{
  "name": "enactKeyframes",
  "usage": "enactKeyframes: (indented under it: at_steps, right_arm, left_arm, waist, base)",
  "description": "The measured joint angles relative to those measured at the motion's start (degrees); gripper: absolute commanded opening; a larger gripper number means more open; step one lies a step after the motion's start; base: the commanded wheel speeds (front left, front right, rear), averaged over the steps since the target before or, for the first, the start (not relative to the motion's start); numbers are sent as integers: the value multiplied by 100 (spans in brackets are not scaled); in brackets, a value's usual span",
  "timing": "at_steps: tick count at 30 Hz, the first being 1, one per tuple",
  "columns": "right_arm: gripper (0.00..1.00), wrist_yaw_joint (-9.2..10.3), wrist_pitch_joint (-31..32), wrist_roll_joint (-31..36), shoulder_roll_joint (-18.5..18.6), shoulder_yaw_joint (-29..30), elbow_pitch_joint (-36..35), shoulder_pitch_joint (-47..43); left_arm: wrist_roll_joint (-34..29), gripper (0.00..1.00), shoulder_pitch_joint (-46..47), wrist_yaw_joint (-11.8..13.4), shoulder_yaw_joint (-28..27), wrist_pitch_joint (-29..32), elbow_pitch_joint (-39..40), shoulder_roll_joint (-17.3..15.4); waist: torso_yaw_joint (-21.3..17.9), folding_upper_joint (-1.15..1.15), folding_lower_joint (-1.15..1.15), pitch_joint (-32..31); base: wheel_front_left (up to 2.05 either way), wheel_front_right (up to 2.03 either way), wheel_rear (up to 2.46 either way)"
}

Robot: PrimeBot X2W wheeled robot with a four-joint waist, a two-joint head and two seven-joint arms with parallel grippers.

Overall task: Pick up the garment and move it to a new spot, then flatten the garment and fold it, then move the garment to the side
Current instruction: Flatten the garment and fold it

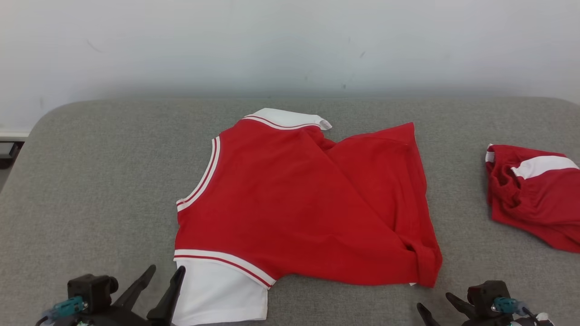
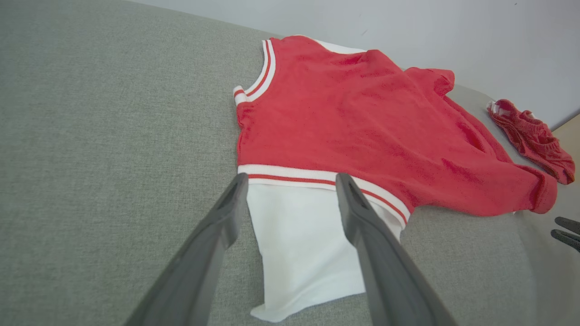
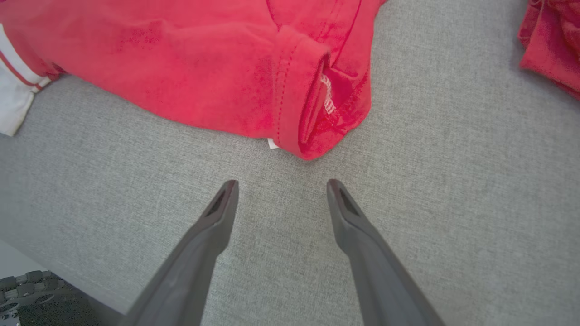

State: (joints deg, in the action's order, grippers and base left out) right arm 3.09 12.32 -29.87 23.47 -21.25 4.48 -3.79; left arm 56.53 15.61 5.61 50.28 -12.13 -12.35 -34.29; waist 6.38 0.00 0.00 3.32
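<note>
Garment (image 1: 299,203) soft, light, floppy; pinch near hem corners, expect sag. Left gripper (image 1: 166,269) at its white panel (image 2: 299,240), right gripper (image 1: 433,300) off its cuff (image 3: 299,99); both spread, empty.

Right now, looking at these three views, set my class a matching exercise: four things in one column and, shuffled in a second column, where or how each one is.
Column one
1. left gripper
2. right gripper
3. spread red garment
4. crumpled red garment

Column two
A. bunched up at the right of the grey cushion
B. open, fingertips at the white sleeve
C. open, fingertips over bare cushion, short of the cloth
D. lying mostly flat in the middle

Pairs: 1-B, 2-C, 3-D, 4-A
</note>
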Motion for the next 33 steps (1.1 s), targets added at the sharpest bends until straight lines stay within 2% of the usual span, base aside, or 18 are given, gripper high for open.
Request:
enactKeyframes:
  at_steps: [9,13,14,15,16,17,19,30,33]
  right_arm:
    - [100,147,-82,521,3,-178,230,339]
    - [100,153,-126,655,-5,-248,325,438]
    - [85,154,-126,675,-5,-248,360,461]
    - [51,172,-125,680,-5,-260,408,476]
    - [42,192,-123,686,-9,-286,464,489]
    - [20,193,-123,697,-15,-299,503,498]
    - [0,194,-122,728,-21,-316,583,555]
    - [0,229,-182,782,-68,-176,651,672]
    - [0,243,-242,509,-37,98,604,647]
  left_arm:
    - [-135,100,18,92,-292,-111,93,97]
    - [-180,100,16,93,-354,-159,109,97]
    - [-181,100,15,93,-367,-159,113,97]
    - [-182,100,13,94,-382,-160,116,100]
    - [-182,100,12,94,-397,-160,120,103]
    - [-192,100,10,94,-409,-160,126,104]
    - [-207,100,8,96,-446,-162,142,113]
    - [-213,100,-112,105,-684,-203,152,83]
    - [-215,100,-142,143,-700,-203,158,85]
  waist:
    - [154,0,0,110]
    - [175,0,0,124]
    - [180,0,0,129]
    - [186,0,0,134]
    - [192,0,0,140]
    - [199,0,0,145]
    - [213,0,0,155]
    - [177,0,0,168]
    - [124,0,-1,159]
  base:
    - [0,0,0]
    - [0,0,0]
    - [0,0,0]
    - [0,0,0]
    - [0,0,0]
    - [0,0,0]
    - [0,0,0]
    - [0,0,0]
    - [0,0,0]
